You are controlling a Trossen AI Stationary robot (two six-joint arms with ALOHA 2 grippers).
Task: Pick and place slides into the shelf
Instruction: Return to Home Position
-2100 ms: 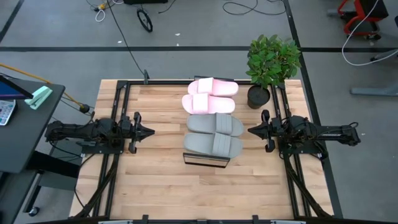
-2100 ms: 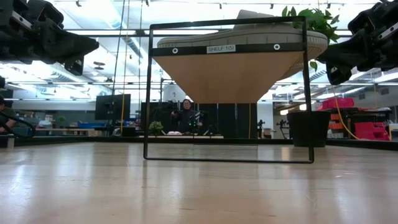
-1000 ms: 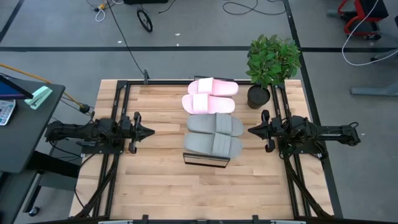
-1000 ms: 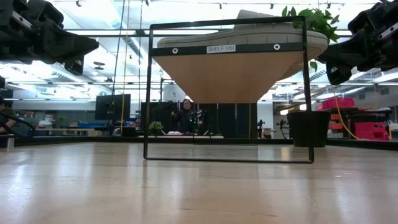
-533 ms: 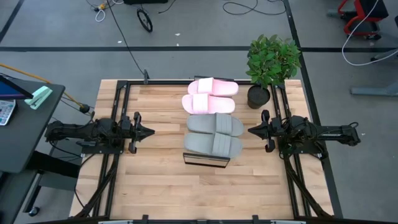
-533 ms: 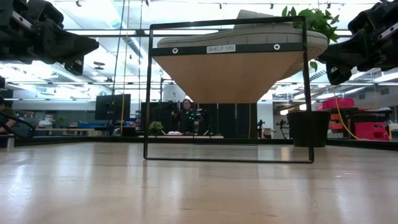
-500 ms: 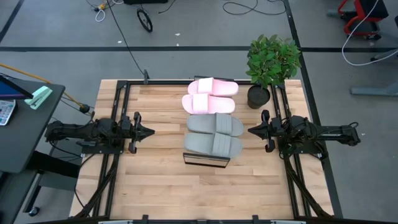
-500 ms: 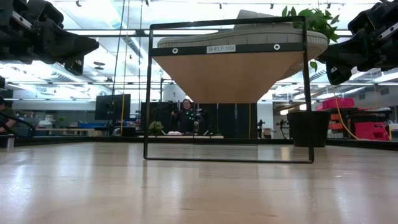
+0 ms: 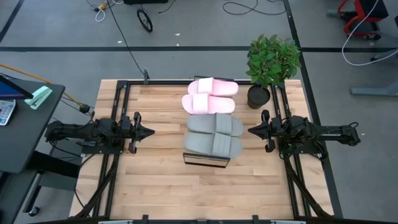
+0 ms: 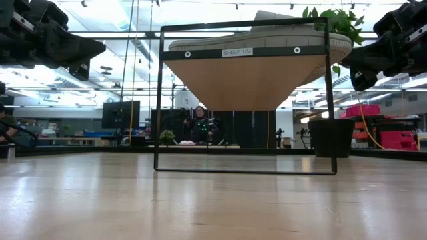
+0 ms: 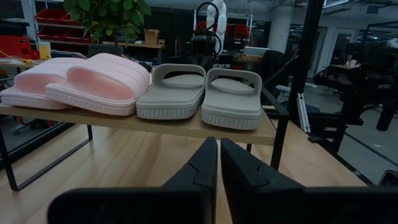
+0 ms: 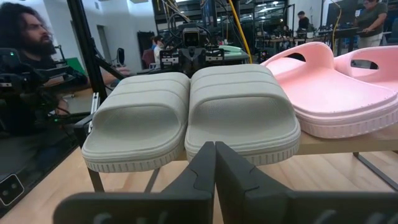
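Several slides rest sole-down, side by side, on the shelf's plank top [image 11: 186,127]: two pink slides [image 9: 209,96] at the far end, two grey slides [image 9: 214,135] at the near end. The shelf [image 9: 205,159] stands in the middle of the table on its dark frame. My left gripper [image 9: 151,132] is shut and level at the table's left side, pointing at the shelf. My right gripper [image 9: 250,130] is shut and level at the right side, facing it. In the wrist views the fingers of my left gripper [image 11: 219,149] and right gripper [image 12: 214,152] meet with nothing between them.
A potted plant [image 9: 272,65] stands at the table's far right corner, close to my right arm. Dark rails [image 9: 118,106] run along both table sides. Bare wood lies between each gripper and the shelf. People show in the room beyond the table.
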